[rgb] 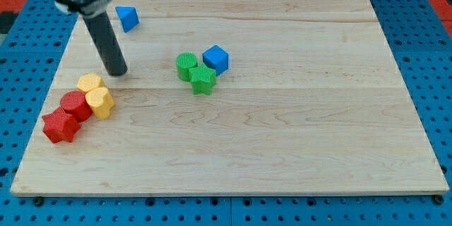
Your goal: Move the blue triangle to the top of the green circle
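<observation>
The blue triangle [128, 18] lies near the board's top left. The green circle [186, 65] sits near the board's middle, touching a green star [203, 79] below it and close to a blue cube [216, 58] on its right. My tip [117, 72] rests on the board below and slightly left of the blue triangle, well left of the green circle, and just above the yellow blocks. It touches no block.
At the left, a cluster runs diagonally: a yellow block [90, 82], a yellow heart-like block [101, 102], a red round block [75, 105] and a red star [59, 125]. The wooden board [282, 148] lies on a blue pegboard.
</observation>
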Motion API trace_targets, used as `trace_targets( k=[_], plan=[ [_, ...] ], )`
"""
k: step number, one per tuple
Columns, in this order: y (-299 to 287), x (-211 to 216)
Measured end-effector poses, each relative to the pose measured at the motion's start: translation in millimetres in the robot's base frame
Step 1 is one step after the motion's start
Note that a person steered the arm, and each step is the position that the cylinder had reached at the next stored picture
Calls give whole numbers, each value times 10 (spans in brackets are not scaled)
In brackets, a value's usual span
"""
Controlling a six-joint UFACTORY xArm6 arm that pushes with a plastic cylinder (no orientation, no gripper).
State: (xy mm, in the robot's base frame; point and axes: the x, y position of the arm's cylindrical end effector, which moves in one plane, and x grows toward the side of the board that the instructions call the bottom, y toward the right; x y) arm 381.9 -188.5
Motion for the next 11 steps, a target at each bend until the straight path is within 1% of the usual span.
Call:
trace_targets(
  k=[2, 3, 4, 5, 6, 7, 8, 9, 10, 11],
  plan=[
    [-421, -1141],
    [-121, -1313],
    [359, -883],
    [5, -731],
    [-760, -1033],
    [-831, -642],
    [-227, -442],
    [636, -406],
    [907, -281],
    [688, -523]
  ],
)
